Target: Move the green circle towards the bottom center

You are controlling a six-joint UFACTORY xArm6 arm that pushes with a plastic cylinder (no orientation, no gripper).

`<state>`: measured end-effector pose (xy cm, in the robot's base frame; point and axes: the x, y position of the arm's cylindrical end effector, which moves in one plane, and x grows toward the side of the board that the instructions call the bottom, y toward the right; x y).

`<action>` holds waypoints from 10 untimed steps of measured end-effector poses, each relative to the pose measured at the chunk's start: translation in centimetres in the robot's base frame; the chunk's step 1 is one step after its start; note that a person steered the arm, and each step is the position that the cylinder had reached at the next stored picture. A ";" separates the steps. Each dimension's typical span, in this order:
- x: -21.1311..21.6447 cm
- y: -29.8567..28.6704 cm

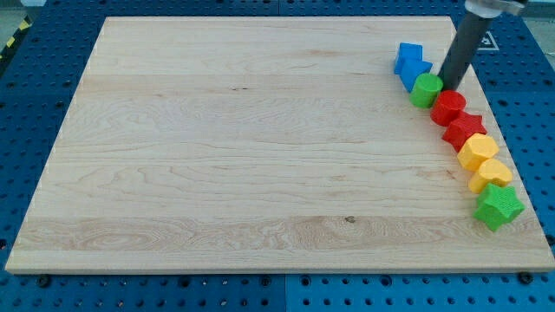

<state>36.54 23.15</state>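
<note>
Wooden board (260,147) (blue pegboard (26,104) around), my tip (450,87) beside green circle (426,90), no fingers.

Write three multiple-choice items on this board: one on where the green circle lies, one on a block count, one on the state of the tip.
1. Where does the green circle lie?
A. upper part of the view's right
B. bottom centre
C. the view's left edge

2. How many yellow blocks are there?
A. one
B. two
C. four

3. How does my tip stand?
A. far away at the view's left
B. on the green star
C. right beside the green circle, on the view's right of it

Key: 1 A, it sits near the blue blocks by the right edge. 2 B, two yellow blocks lie in the row. 3 C, the rod ends between the green circle and the red circle.
</note>
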 end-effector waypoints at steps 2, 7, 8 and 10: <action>2.0 -3.3; 2.8 -8.3; 2.8 -9.0; 2.8 -15.3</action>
<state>39.34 7.86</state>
